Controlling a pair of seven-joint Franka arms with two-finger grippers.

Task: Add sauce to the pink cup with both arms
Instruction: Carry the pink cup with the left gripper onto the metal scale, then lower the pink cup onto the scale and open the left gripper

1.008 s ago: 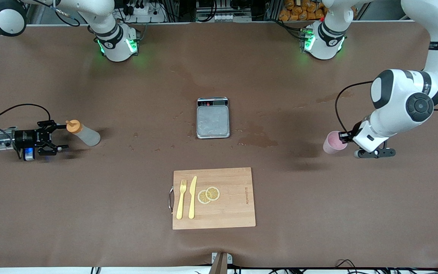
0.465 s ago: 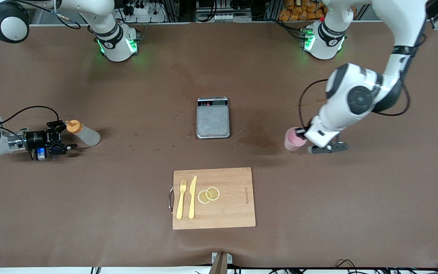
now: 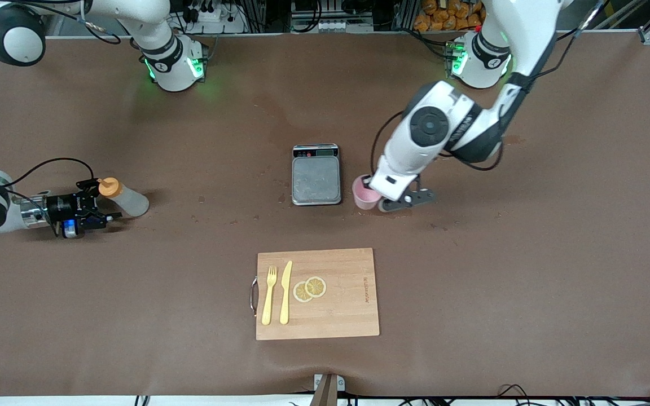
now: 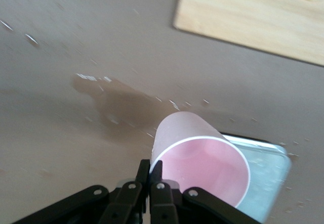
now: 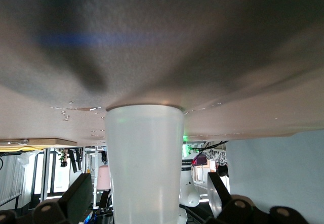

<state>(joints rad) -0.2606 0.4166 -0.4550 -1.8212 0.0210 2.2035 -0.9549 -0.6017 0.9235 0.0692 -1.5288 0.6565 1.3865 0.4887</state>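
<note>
At the right arm's end of the table, the sauce bottle (image 3: 123, 198), translucent whitish with an orange cap, stands upright between the wide-spread fingers of the right gripper (image 3: 101, 206). At three o'clock of the kitchen scale (image 3: 316, 174), the left gripper (image 3: 371, 192) pinches the pale-pink cup's (image 3: 365, 193) rim. The left wrist view shows the cup's (image 4: 198, 163) pink interior; the cutting board's (image 3: 347, 316) printed mark is unreadable.

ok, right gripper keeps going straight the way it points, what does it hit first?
The sauce bottle: the open right gripper points along the table at it, the bottle between its fingers in the right wrist view.
</note>
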